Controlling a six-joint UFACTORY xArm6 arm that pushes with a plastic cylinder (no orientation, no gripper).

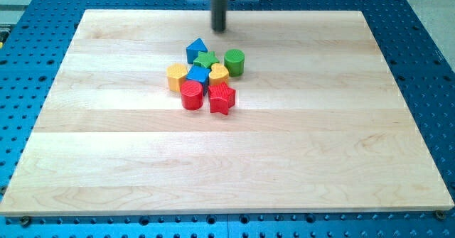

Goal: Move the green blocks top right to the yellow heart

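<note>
My tip (219, 29) is moving near the board's top edge, above the cluster of blocks and apart from all of them. A green star (206, 59) and a green cylinder (234, 62) sit at the top right of the cluster. The yellow heart (219, 73) lies just below and between them, touching or nearly touching both. The blue triangle (196, 50) is the block nearest my tip, below and slightly left of it.
A blue cube (198, 75), a yellow hexagon (177, 75), a red cylinder (191, 94) and a red star (222, 97) fill the cluster's lower part. The wooden board (106, 160) lies on a blue perforated table (426, 67).
</note>
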